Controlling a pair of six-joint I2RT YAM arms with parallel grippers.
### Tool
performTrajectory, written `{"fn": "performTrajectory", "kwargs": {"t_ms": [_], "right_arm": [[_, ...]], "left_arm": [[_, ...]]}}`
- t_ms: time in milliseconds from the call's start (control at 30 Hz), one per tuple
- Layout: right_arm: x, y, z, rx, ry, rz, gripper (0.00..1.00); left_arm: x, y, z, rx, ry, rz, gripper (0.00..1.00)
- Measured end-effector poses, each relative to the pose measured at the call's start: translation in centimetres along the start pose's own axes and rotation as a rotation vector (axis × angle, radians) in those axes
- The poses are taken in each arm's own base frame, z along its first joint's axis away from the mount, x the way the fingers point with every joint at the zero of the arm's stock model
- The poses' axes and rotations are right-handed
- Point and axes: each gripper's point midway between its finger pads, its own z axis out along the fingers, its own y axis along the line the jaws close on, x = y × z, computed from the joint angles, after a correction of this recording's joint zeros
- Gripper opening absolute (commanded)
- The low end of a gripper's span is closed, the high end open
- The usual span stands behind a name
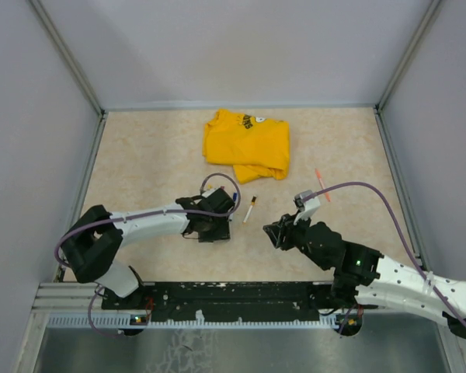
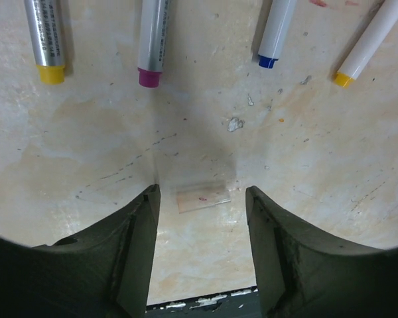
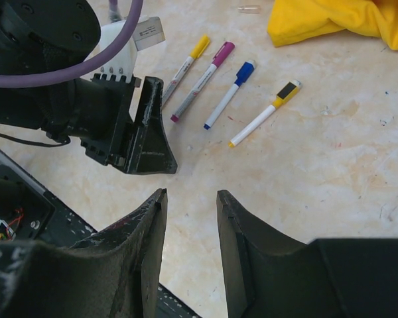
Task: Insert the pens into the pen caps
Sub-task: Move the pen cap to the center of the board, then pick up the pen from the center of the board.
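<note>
Four pens lie side by side on the table, and the right wrist view shows a coloured cap on each: yellow, magenta, blue and a white one with a yellow-and-black cap. Their rear ends line the top of the left wrist view, among them magenta and blue. An orange-red pen lies apart on the right. My left gripper is open just below the pens' ends, over a small clear plastic piece. My right gripper is open and holds nothing.
A folded yellow T-shirt lies at the back middle. The left gripper's body sits close ahead of my right fingers. Grey walls close in three sides, and a black rail runs along the near edge.
</note>
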Motion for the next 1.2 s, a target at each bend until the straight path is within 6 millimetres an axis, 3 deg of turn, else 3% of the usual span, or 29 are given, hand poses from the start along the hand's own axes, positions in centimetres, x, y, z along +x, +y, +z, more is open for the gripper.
{"fn": "performTrajectory", "kwargs": {"t_ms": [167,500,700,800,1033,1200], "right_arm": [[0.0,0.0,0.0,0.001,-0.001,0.0,0.37],[0.3,-0.2,0.1,0.006,0.005,-0.003,0.37],[0.9,-0.4,0.3,0.008,0.02,-0.017,0.39],[2.1,-0.3,0.9,0.002,0.067,-0.077,0.4],[7.7,-0.7,3.1,-0.013,0.313,-0.328,0.41],[8.4,-0.5,4.4,-0.007,0.38,-0.421,0.41]], "left_arm": [[-0.6,0.0,-0.3,-0.012,-0.019,0.026,0.67],[-2.1,-0.2,-2.3,0.019,-0.085,0.09,0.67],[-2.2,-0.1,-2.5,0.024,-0.094,0.094,0.67],[-2.3,0.3,-2.8,0.023,-0.111,0.09,0.67],[-5.0,1.5,-5.0,0.073,-0.211,0.002,0.67],[-7.4,4.1,-6.5,0.086,-0.289,-0.081,0.67]]}}
